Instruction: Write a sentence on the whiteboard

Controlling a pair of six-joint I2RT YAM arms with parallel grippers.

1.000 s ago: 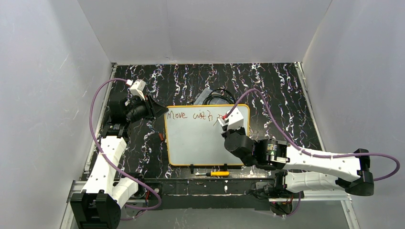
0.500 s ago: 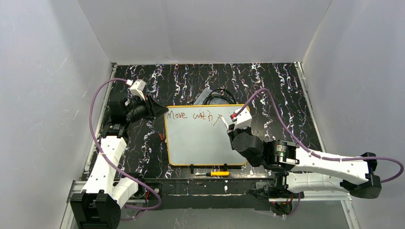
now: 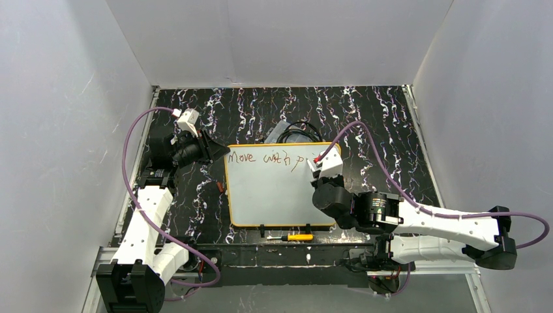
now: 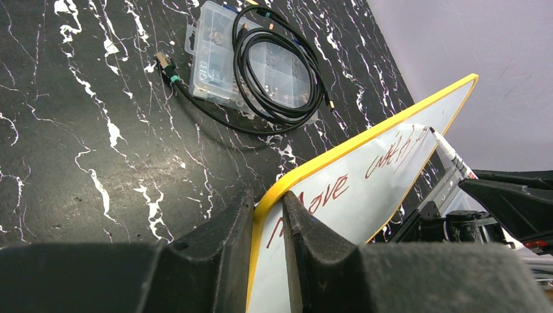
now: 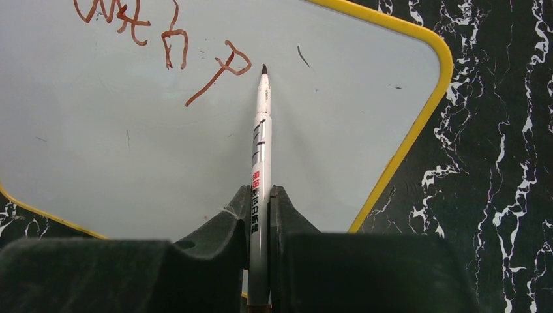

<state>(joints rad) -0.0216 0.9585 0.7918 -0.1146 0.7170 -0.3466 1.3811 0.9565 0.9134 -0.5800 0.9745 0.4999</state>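
The whiteboard [image 3: 274,195] stands tilted up at mid table, white with a yellow rim. The sentence [image 3: 264,157] runs along its far edge in reddish-brown and reads "Move with p". My left gripper [image 3: 220,154] is shut on the whiteboard's far left corner; in the left wrist view [image 4: 267,203] the yellow rim sits between its fingers, beside the lettering [image 4: 334,188]. My right gripper [image 5: 261,195] is shut on a white marker [image 5: 261,140]. The marker tip sits just right of the "p" [image 5: 225,65]; I cannot tell whether it touches the whiteboard [image 5: 130,150].
A clear plastic parts box with a coiled black cable [image 3: 290,132] lies just beyond the board, also in the left wrist view [image 4: 254,59]. A yellow-handled screwdriver [image 3: 297,237] lies at the near edge. Grey enclosure walls stand on three sides.
My right gripper with the marker swung right and toward me, then back up, and a "p" now stands after "with". The left arm and the board have not moved.
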